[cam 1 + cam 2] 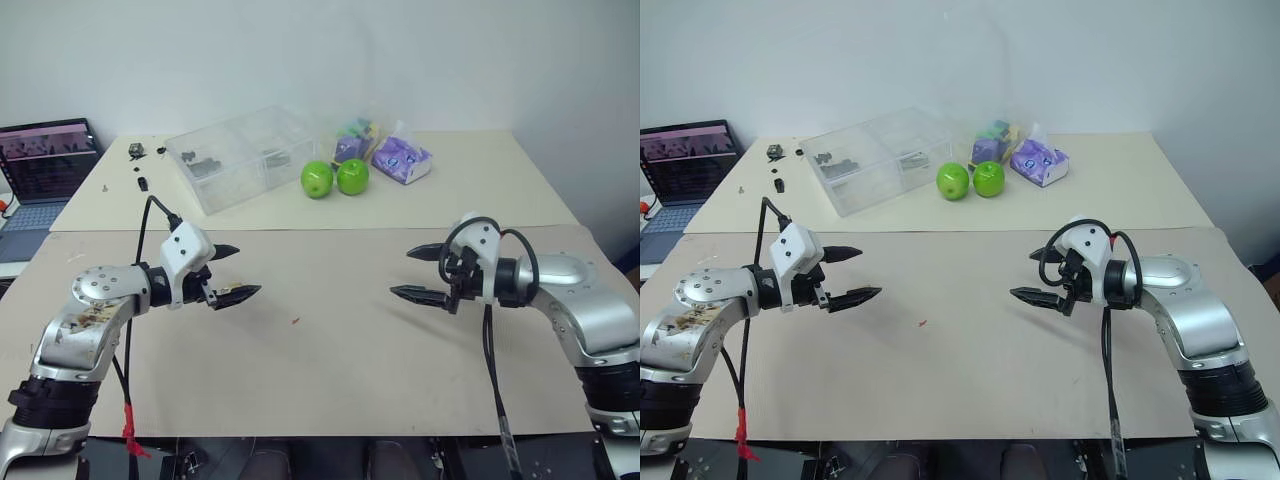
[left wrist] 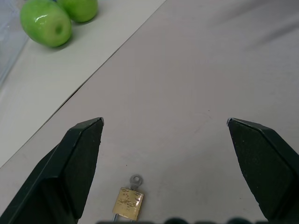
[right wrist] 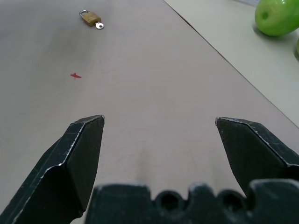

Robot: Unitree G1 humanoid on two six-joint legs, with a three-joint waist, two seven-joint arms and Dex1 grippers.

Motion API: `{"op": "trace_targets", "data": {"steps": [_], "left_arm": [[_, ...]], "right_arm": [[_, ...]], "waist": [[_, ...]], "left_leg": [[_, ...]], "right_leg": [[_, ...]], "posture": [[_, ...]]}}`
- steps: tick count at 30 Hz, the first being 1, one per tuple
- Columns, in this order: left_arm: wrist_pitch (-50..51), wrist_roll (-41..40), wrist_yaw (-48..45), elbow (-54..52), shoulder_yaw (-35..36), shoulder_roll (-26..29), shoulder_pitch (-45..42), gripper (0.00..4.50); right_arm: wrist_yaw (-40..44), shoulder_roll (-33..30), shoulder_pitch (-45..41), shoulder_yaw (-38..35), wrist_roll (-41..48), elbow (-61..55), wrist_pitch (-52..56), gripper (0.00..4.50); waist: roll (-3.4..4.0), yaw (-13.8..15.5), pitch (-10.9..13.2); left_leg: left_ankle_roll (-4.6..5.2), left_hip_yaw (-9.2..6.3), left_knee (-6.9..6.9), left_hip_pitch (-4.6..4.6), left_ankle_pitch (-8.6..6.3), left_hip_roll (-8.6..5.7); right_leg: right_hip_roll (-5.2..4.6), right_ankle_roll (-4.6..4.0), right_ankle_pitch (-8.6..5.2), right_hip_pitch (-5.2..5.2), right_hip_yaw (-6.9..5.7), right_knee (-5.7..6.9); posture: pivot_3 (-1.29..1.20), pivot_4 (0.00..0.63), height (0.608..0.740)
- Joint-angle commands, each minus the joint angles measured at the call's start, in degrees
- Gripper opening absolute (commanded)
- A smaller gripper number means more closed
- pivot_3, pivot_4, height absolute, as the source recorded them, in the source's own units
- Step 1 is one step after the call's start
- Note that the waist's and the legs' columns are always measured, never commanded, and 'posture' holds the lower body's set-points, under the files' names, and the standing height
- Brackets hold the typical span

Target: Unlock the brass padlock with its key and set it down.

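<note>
We see the padlock (image 2: pixel 127 203) lying flat on the table (image 1: pixel 340 370) just under our left gripper (image 1: pixel 230 272), key (image 3: pixel 99 26) in it. Both the left and right gripper (image 1: pixel 418 273) have fingers wide apart, empty. It looks tiny, hard, slippery; we'd pinch the brass body's flat sides

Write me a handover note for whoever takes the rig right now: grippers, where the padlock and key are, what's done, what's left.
Left gripper: open, holding nothing, above the table.
Right gripper: open, holding nothing, facing the left one across the table.
Brass padlock: lying flat on the table just under the left gripper, apart from its fingers. The right wrist view shows it with the key at its base, seemingly already in the keyhole; shackle looks closed.
Small red mark on the table between the grippers: not the lock.
Done: nothing visible yet.
Left: grip the padlock, turn the key, open the shackle, set it down.
</note>
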Motion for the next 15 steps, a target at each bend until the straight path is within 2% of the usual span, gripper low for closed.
{"op": "trace_targets", "data": {"steps": [1,3,6,15], "left_arm": [[1.71,-1.83,0.57,-1.65,1.25,-0.13,-2.13,4.50],[0.15,-0.08,1.11,0.07,0.35,-0.54,-3.48,4.50],[-2.36,2.77,1.69,3.96,0.10,-0.03,-3.70,4.50],[-16.12,5.62,-3.51,19.20,4.75,6.07,1.06,4.50]], "right_arm": [[-0.56,0.22,-1.37,-1.33,0.26,-1.37,-0.66,4.47],[-1.28,0.65,-1.88,-0.82,0.08,-1.94,-0.24,4.47],[-0.58,-1.90,-2.51,3.06,-4.25,-2.45,-0.46,4.47],[-0.94,0.25,-5.17,1.89,-0.18,-3.88,3.56,4.47]], "waist": [[0.00,0.01,0.00],[0.00,0.02,0.00],[0.03,0.06,-0.02],[0.04,-0.80,0.00]], "left_leg": [[0.00,0.00,0.00,0.00,0.00,0.00],[0.00,0.00,0.00,0.00,0.00,0.00],[0.00,0.00,0.01,0.02,0.00,0.00],[0.01,0.04,-0.07,0.00,0.00,0.06]], "right_leg": [[0.00,0.00,0.00,0.00,0.00,0.00],[0.00,0.00,0.00,0.00,0.00,0.01],[0.00,0.00,0.00,0.02,-0.01,0.02],[0.04,-0.05,0.03,-0.19,-0.02,0.05]], "posture": [[0.00,0.150,0.740],[0.00,0.150,0.740],[0.00,0.150,0.740],[0.00,0.150,0.740]]}}
